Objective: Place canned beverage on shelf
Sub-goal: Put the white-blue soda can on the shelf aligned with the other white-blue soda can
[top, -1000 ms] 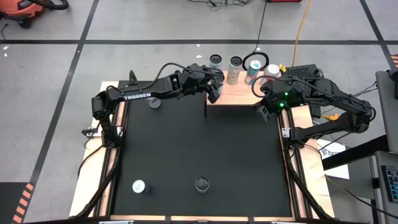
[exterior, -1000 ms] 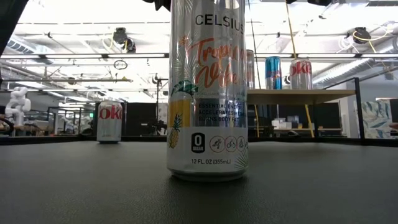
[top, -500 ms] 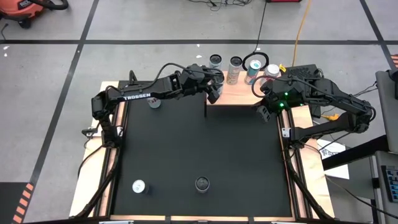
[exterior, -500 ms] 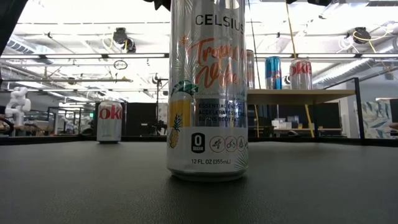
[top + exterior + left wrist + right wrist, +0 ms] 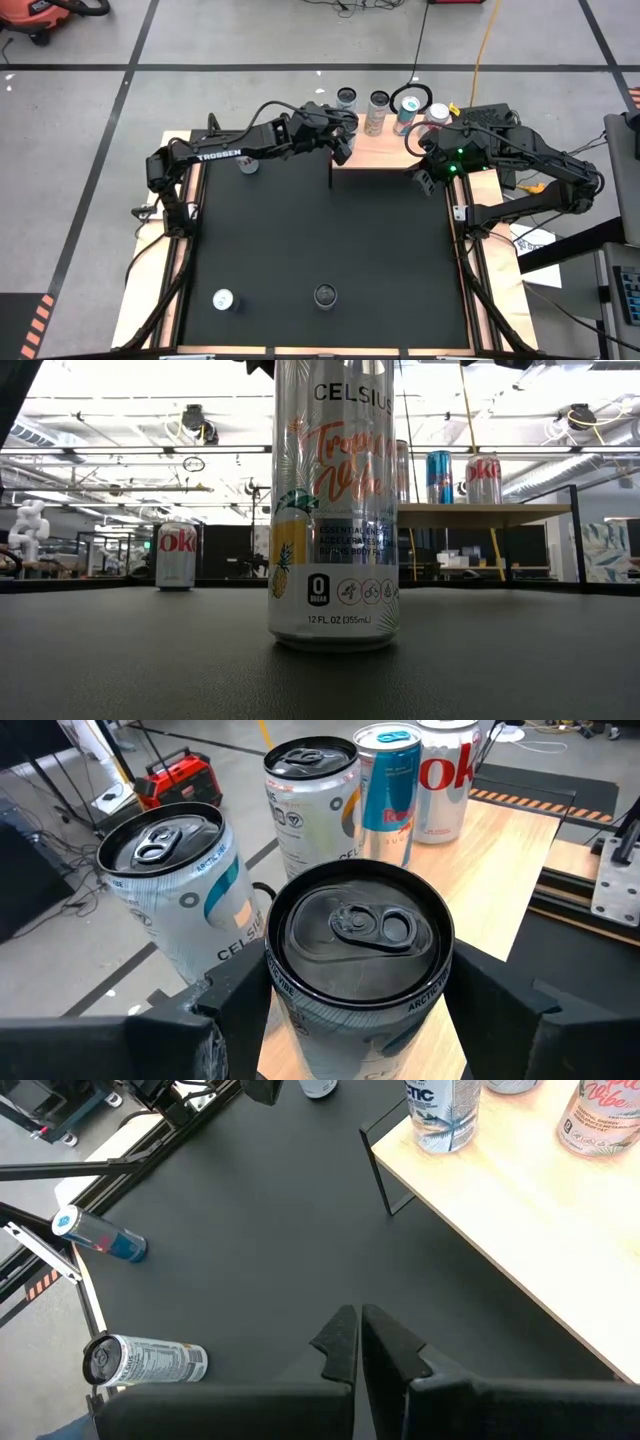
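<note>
The light-wood shelf [image 5: 385, 152] stands at the far right of the black mat. My left gripper [image 5: 345, 143] reaches it from the left and is shut on a silver can with a black top [image 5: 358, 935], over the shelf's left part [image 5: 500, 850]. Three more cans [image 5: 170, 870] [image 5: 310, 795] [image 5: 390, 780] and a Coke can [image 5: 445, 775] stand on the shelf behind it. My right gripper [image 5: 422, 180] hovers shut and empty just off the shelf's near right corner; it also shows in the right wrist view [image 5: 358, 1330]. In the low view the held can is hidden. My left gripper pinches the can's side wall just below the rim [image 5: 285, 995] between its two fingers [image 5: 235, 1010], one on each side. The fingers come slanting down from the table's left. The can is upright; its bottom is out of view, so whether it stands on the shelf cannot be told.
A tall Celsius can [image 5: 324, 295] and a blue can [image 5: 222, 300] stand upright on the near part of the mat [image 5: 320, 230]. A Diet Coke can [image 5: 248, 165] stands at the far left under my left arm. Wide bare mat lies between them.
</note>
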Robot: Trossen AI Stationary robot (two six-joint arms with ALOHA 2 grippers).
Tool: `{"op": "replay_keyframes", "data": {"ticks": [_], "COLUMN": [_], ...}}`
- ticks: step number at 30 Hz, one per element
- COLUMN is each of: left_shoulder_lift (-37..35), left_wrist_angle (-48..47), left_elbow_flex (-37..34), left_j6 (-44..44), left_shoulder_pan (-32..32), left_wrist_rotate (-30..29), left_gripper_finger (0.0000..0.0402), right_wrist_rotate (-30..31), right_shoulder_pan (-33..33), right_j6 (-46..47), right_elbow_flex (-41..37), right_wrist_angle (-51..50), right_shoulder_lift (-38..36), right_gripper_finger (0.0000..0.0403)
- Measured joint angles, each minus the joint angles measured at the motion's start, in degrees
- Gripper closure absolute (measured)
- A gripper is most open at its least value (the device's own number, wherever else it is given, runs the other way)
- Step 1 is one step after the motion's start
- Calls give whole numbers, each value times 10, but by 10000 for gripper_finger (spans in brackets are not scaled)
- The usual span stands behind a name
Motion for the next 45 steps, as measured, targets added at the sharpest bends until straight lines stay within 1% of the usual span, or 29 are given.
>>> {"op": "replay_keyframes", "data": {"ticks": [11,13,18,21,30,35,39,45], "left_shoulder_lift": [0,0,1,7,0,-12,-12,-12], "left_wrist_angle": [2,1,-10,-21,-13,-11,-38,-46], "left_elbow_flex": [0,0,-1,-5,-2,-2,17,38], "left_j6": [1,1,4,4,2,17,17,28], "left_shoulder_pan": [0,0,0,1,6,6,7,7], "left_wrist_rotate": [3,4,3,5,7,6,6,6], "left_gripper_finger": [153,147,117,107,105,105,104,104], "right_wrist_rotate": [0,0,0,0,0,0,0,0], "right_shoulder_pan": [0,0,0,0,0,0,0,0], "right_j6": [0,0,0,0,0,0,0,0], "right_elbow_flex": [0,0,0,0,0,0,0,0], "right_wrist_angle": [0,0,0,0,0,0,0,0], "right_shoulder_lift": [0,0,0,0,0,0,0,0], "right_gripper_finger": [403,403,403,403,403,403,403,403]}}
